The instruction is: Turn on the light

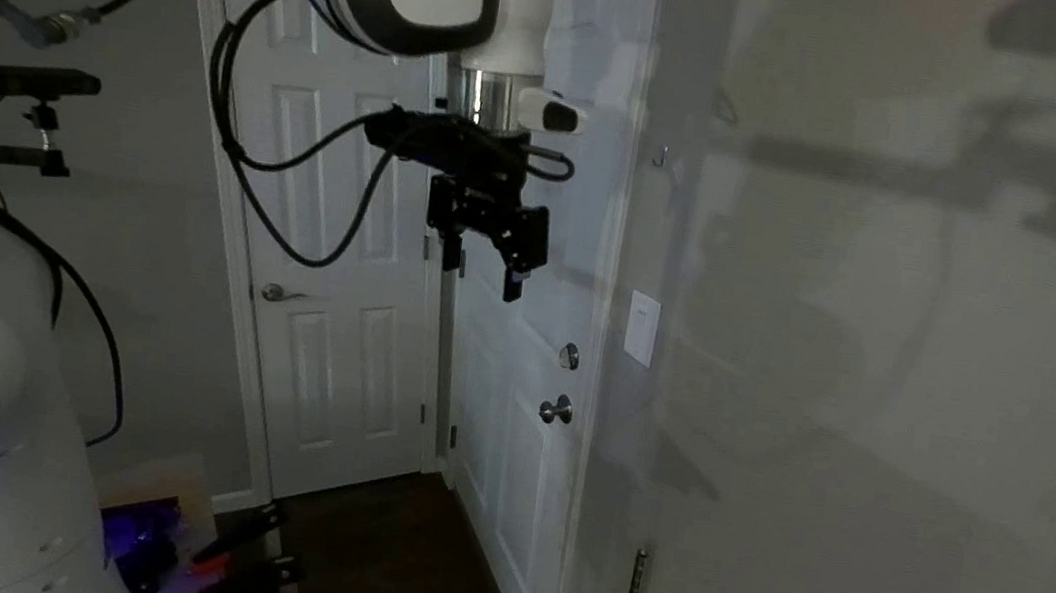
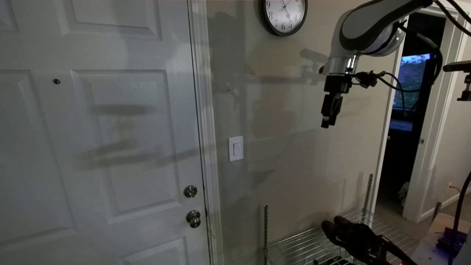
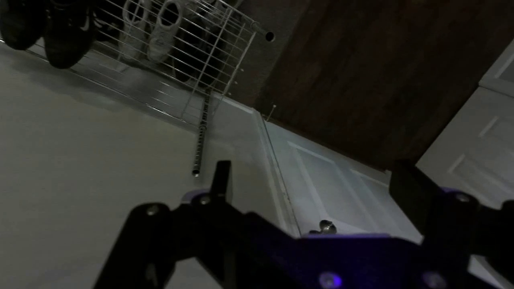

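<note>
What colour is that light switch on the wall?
White. The light switch shows best in an exterior view.

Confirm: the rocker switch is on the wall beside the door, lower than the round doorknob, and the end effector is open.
Not lower: an exterior view shows the rocker switch on the wall beside the door, higher than the round doorknob. The end effector is open.

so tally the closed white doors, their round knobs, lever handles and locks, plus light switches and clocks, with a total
Closed white doors: 2
Round knob: 1
Lever handle: 1
Lock: 1
Light switch: 1
Clock: 1
Total: 7
</note>
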`<state>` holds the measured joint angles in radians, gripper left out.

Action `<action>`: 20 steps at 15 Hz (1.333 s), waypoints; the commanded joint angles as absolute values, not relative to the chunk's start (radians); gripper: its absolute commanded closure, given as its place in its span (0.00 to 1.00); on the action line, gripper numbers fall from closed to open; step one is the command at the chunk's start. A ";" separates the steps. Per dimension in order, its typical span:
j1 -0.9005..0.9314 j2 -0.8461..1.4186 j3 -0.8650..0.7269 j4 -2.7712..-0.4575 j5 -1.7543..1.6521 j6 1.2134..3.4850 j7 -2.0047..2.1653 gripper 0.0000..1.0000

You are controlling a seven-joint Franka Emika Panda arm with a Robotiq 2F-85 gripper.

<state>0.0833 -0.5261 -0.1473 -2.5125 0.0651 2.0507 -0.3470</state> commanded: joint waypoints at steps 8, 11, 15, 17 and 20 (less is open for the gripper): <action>0.213 -0.503 -0.058 -2.686 0.186 2.344 -0.354 0.00; 0.230 -0.477 -0.042 -2.698 0.186 2.385 -0.353 0.00; 0.230 -0.475 -0.043 -2.698 0.186 2.387 -0.353 0.00; 0.230 -0.482 -0.036 -2.715 0.185 2.410 -0.346 0.00; 0.257 -0.427 0.011 -2.749 0.199 2.534 -0.311 0.00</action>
<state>0.2390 -0.4708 -0.0343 -2.7099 0.1816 2.4145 -0.3454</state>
